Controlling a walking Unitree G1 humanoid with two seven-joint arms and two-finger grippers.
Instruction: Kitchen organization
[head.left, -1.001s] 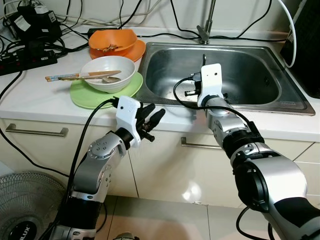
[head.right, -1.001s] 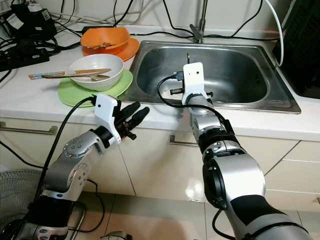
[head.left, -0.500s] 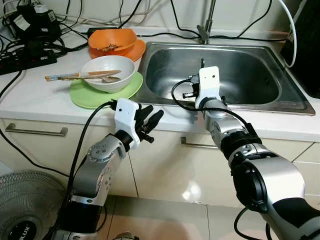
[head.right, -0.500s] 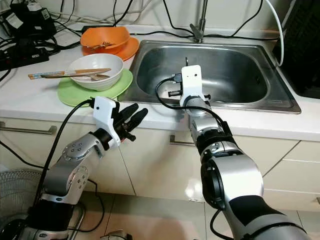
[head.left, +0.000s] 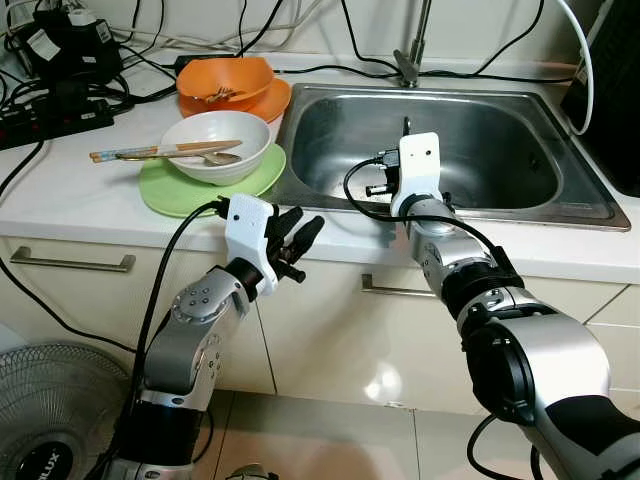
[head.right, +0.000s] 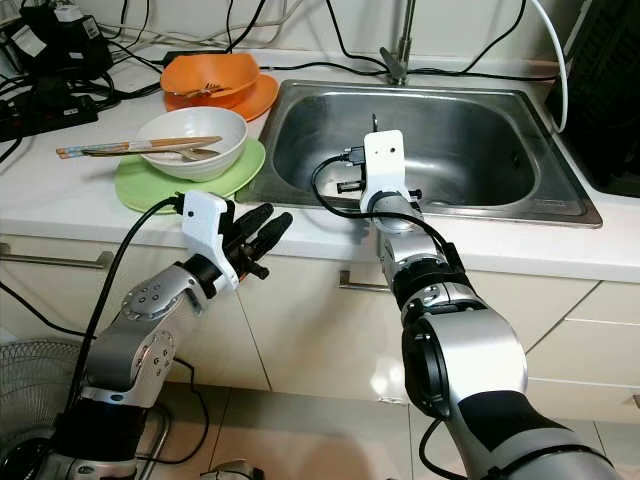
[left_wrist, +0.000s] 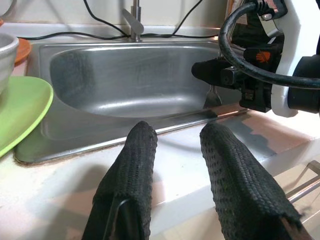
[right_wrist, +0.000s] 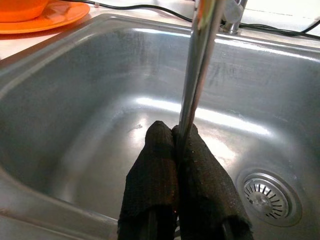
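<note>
White bowl (head.left: 215, 143) holding chopsticks (head.left: 165, 151), right end effector (right_wrist: 177, 145) pinching metal utensil (right_wrist: 200, 60) over sink (head.left: 470, 150)

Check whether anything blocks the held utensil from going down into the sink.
Nothing visible does. The right gripper holds the metal utensil upright over the sink, whose basin below looks bare down to the drain.

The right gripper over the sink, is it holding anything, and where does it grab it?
The right gripper pinches a thin metal utensil by one end of its handle, above the sink. Its head shows below the fingers. The left gripper holds nothing.
</note>
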